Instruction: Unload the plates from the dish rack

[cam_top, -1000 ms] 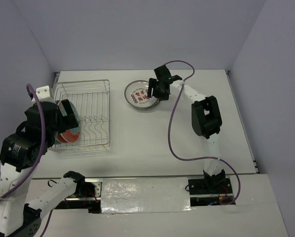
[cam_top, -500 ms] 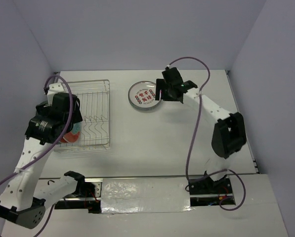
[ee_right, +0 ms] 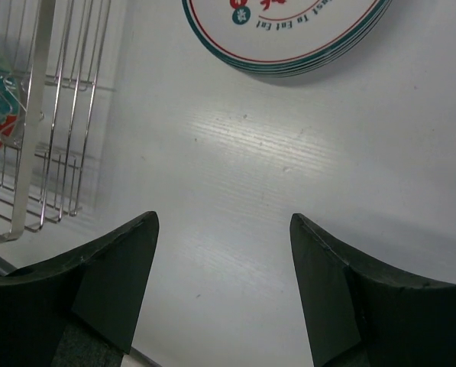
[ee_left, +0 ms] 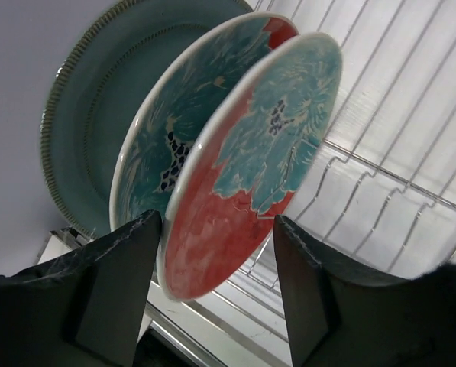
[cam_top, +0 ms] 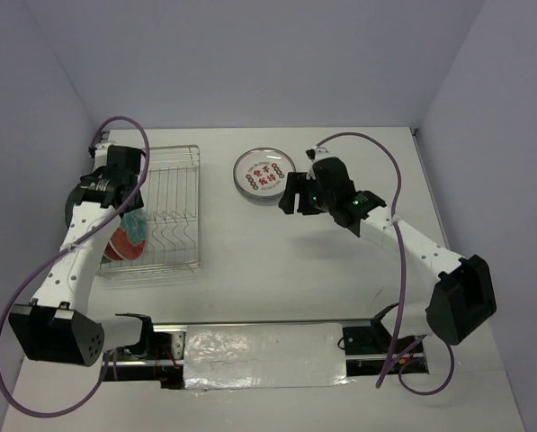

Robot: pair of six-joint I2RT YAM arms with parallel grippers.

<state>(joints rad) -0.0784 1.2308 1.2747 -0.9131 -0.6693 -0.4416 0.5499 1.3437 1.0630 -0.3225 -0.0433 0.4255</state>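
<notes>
With the left gripper open astride the nearest floral plate at the left end of the dish rack, centre its rim, clamp firmly and lift straight up, while the right gripper hangs open and empty to the right of the rack.

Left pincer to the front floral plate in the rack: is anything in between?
Nothing visible. The left pincer is open, its fingers on either side of the lower rim of the front floral plate. A second floral plate leans close behind it.
</notes>
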